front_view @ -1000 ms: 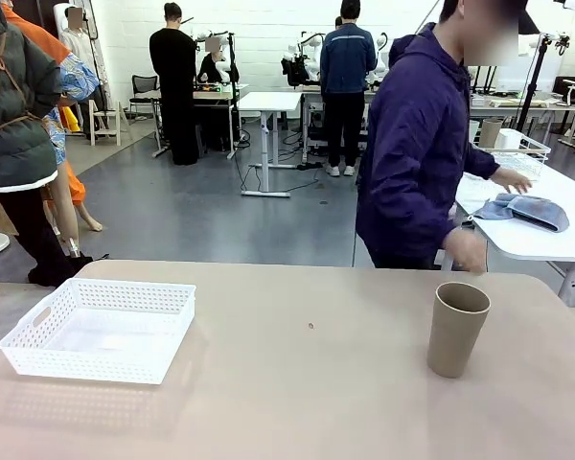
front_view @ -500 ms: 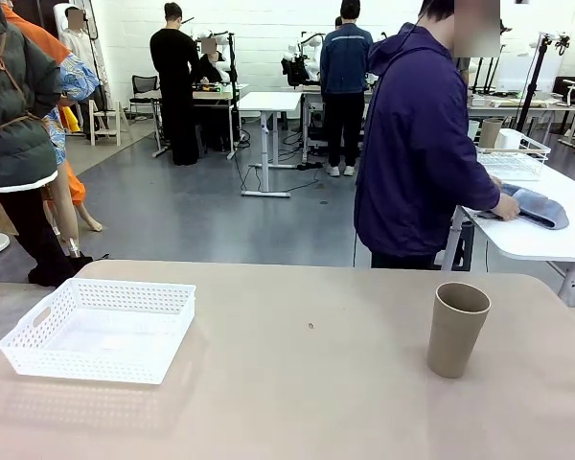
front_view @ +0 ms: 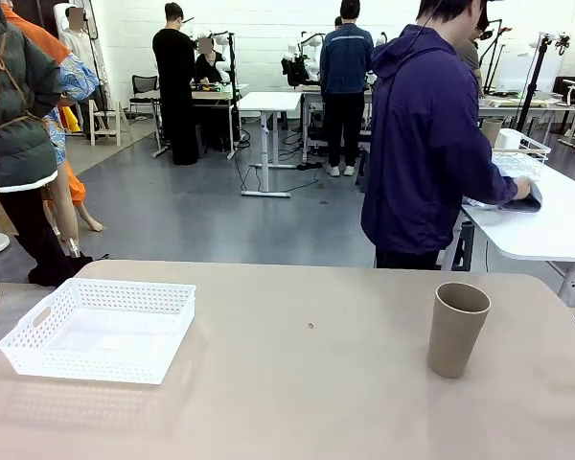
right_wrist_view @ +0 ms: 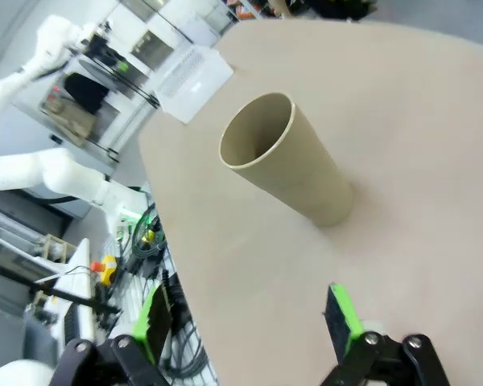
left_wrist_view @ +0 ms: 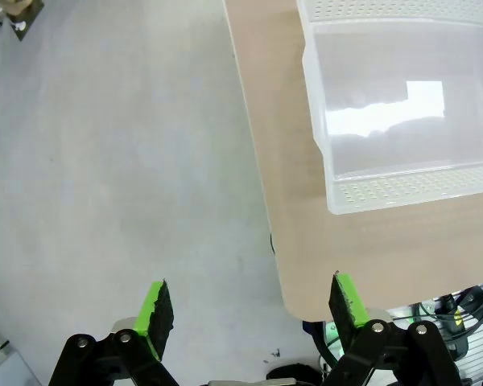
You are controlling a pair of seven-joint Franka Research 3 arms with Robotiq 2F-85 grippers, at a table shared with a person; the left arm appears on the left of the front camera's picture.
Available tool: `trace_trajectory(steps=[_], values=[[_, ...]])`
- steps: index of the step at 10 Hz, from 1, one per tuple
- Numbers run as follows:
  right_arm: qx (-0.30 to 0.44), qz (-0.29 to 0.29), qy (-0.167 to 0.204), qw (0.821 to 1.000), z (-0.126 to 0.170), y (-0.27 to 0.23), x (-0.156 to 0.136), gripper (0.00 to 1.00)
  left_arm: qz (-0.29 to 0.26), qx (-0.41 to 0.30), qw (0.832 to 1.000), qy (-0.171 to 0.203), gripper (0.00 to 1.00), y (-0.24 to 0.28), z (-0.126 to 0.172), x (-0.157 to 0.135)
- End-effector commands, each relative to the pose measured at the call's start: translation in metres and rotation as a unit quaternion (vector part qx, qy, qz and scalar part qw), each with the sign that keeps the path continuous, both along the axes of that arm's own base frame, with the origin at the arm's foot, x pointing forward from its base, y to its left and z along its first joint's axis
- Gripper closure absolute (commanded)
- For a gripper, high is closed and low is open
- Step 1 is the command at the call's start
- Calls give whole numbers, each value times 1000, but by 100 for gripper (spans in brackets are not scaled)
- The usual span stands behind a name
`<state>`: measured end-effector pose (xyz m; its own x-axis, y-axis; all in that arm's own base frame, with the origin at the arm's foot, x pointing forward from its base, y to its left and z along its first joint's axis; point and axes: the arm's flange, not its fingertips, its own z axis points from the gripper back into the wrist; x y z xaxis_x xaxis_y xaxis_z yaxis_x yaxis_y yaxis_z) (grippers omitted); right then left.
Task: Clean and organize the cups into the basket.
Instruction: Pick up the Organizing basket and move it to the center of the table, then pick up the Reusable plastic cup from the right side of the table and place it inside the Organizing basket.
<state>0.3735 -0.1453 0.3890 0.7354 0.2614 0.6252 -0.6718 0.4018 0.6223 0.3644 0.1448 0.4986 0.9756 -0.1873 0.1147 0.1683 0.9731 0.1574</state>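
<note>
**Cup (front_view: 457, 329) right, basket (front_view: 134, 296) left**

Matte tan tapered cup, handleless, upright on smooth beige worktop (front_view: 307, 383), right side. Shallow white perforated plastic basket, rect., well apart at left. Left claw (left_wrist_view: 251, 296) & right claw (right_wrist_view: 248, 308): both wide open, nothing held.

Bright, even overhead room light in all three of my views. Front view: sharp near and far; the basket (front_view: 86, 362) throws a soft, pale shadow toward my camera on the table (front_view: 307, 393), and the cup (front_view: 455, 335) hardly any. Left wrist view: a white glare patch on the basket's glossy floor, and the table edge bows under my wide lens. Right wrist view: the cup leans with that same distortion; the far background is soft.
</note>
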Motion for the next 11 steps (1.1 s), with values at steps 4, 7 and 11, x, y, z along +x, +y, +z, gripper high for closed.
trace_trajectory(steps=[4, 7, 11], values=[[1, 0, -5, 1000, 3, 2, 1, 0, 6, 3, 1000, -2, 0, 4, 3, -2], [0, 0, -1, 1000, 1, 0, 0, 0, 2, -5, 1000, -4, 0, 5, 1, -2], [-10, 49, -66, 997, -13, 25, 4, 0, 7, -49, 999, -19, 0, -36, 22, 8]])
